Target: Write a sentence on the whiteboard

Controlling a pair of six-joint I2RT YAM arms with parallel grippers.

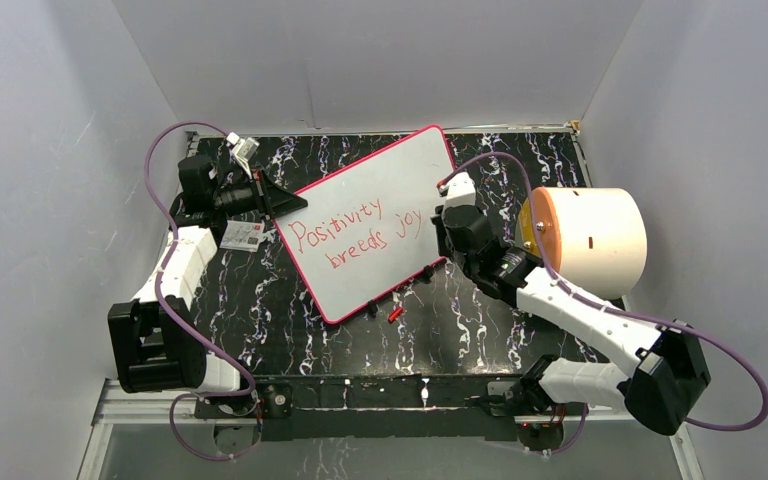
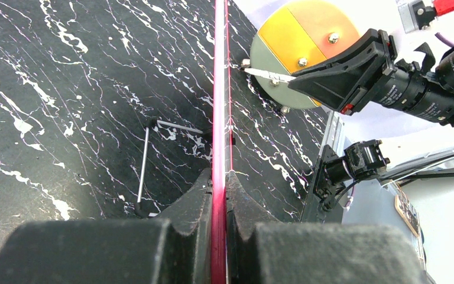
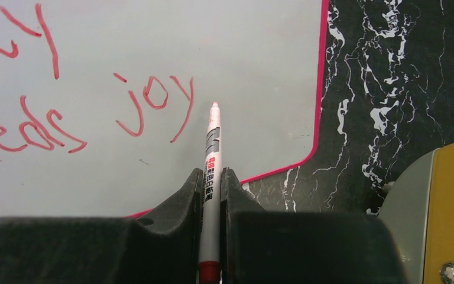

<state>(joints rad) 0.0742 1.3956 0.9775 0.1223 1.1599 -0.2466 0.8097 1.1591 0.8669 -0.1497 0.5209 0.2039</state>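
Observation:
The whiteboard (image 1: 400, 175) lies slanted on the black marbled table, its frame pink-red. Across it run two red handwritten lines, the sentence (image 1: 355, 232) "Positivity breeds joy". My left gripper (image 1: 285, 203) is shut on the board's left edge. In the left wrist view that red edge (image 2: 219, 89) runs straight up from between the closed fingers of the left gripper (image 2: 219, 177). My right gripper (image 1: 444, 222) stands over the board's right part, shut on a white marker (image 3: 212, 160). The marker's red tip sits just right of the word "joy" (image 3: 153, 103); whether it touches the board I cannot tell.
A small red cap (image 1: 395, 314) lies on the table below the board. A white cylinder with an orange and yellow face (image 1: 595, 240) stands at the right. A printed card (image 1: 243, 235) lies by the left arm. A thin bent metal rod (image 2: 145, 165) behind the board is part of its stand.

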